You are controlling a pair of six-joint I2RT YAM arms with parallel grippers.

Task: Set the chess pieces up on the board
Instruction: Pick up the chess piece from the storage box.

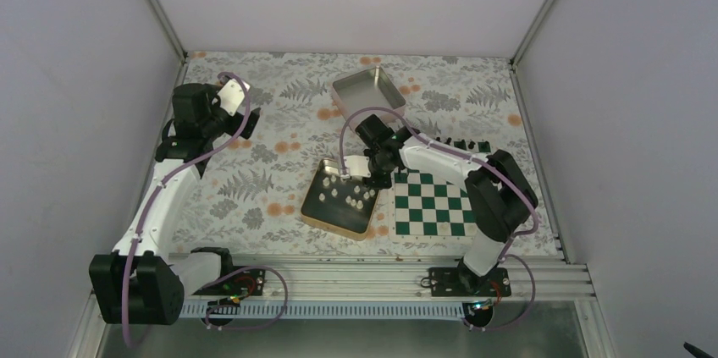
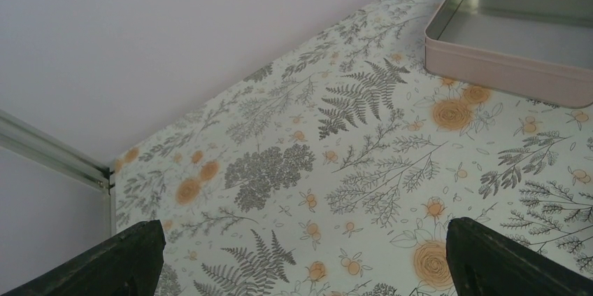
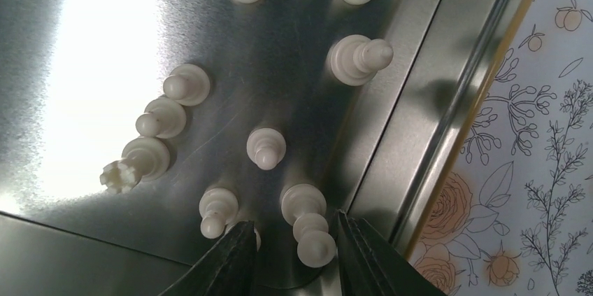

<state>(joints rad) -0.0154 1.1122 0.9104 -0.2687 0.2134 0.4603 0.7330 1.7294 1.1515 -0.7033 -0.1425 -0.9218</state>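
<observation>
- We are looking at the right gripper [image 1: 357, 170] hanging low inside the gold-rimmed tin [image 1: 334, 224], at its far right part.
- In the right wrist view, we are seeing its 2 fingers [image 3: 234, 261] standing partway apart, straddling 1 cream piece [image 3: 308, 226] that is standing upright.
- The finger on the view's right is sitting just beside that piece, and we cannot tell whether it is touching. A clear gap is showing between the piece and the other finger, so the jaws are not pinching it.
- We are finding the chess pieces [image 3: 266, 148] standing scattered on the tin's shiny floor, close to its wall [image 3: 419, 135]. 9 are showing plainly, 1 of them with a notched crown [image 3: 133, 166], and 1 more is peeking out behind the left-hand finger.
- From above, the same chess pieces [image 1: 347, 195] are showing as small pale dots inside the tin.
- The board [image 1: 432, 206] is lying flat just right of the tin, with the right arm reaching over its far left corner.
- A row of black chessmen [image 1: 461, 146] is standing on the board along its far edge.
- The left gripper [image 1: 241, 108] is hovering well apart from all this, over the far left of the floral table [image 1: 254, 189].
- In the left wrist view, we are seeing its jaws spread wide, 1 finger [image 2: 126, 261] in each lower corner, with only patterned table [image 2: 349, 170] between them.
- An empty tin [image 1: 356, 76] is resting toward the far middle of the table, and its pink wall [image 2: 503, 72] is showing at the upper right of the left wrist view.
</observation>
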